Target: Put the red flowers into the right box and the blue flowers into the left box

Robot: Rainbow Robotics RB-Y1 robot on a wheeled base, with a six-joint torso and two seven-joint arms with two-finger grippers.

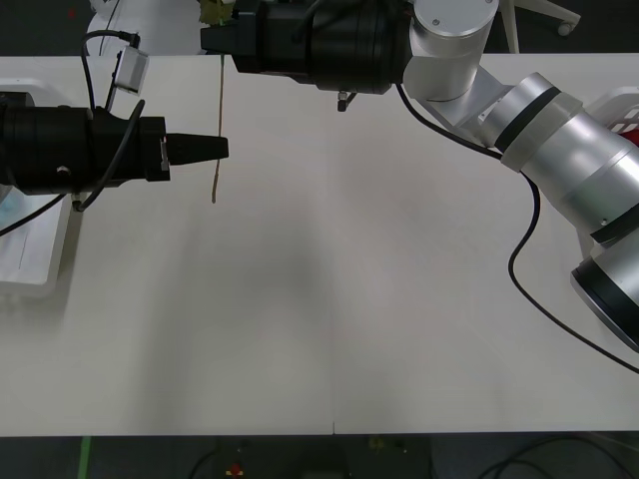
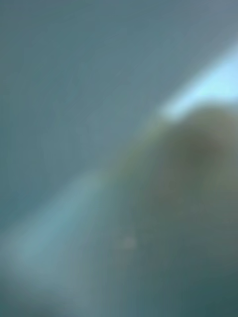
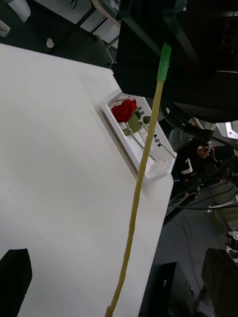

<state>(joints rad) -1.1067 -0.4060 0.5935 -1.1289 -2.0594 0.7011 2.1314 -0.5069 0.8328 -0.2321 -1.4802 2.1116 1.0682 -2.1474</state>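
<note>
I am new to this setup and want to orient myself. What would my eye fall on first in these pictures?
First, the long thin stem hanging over the far-left part of the table, held up near the right gripper at the far edge. The left gripper points at it from the left. Next, two red flowers lying in the right box.

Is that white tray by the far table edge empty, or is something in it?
Not empty. The right box holds two red roses, lying flat inside the rim with their stems along the tray.
</note>
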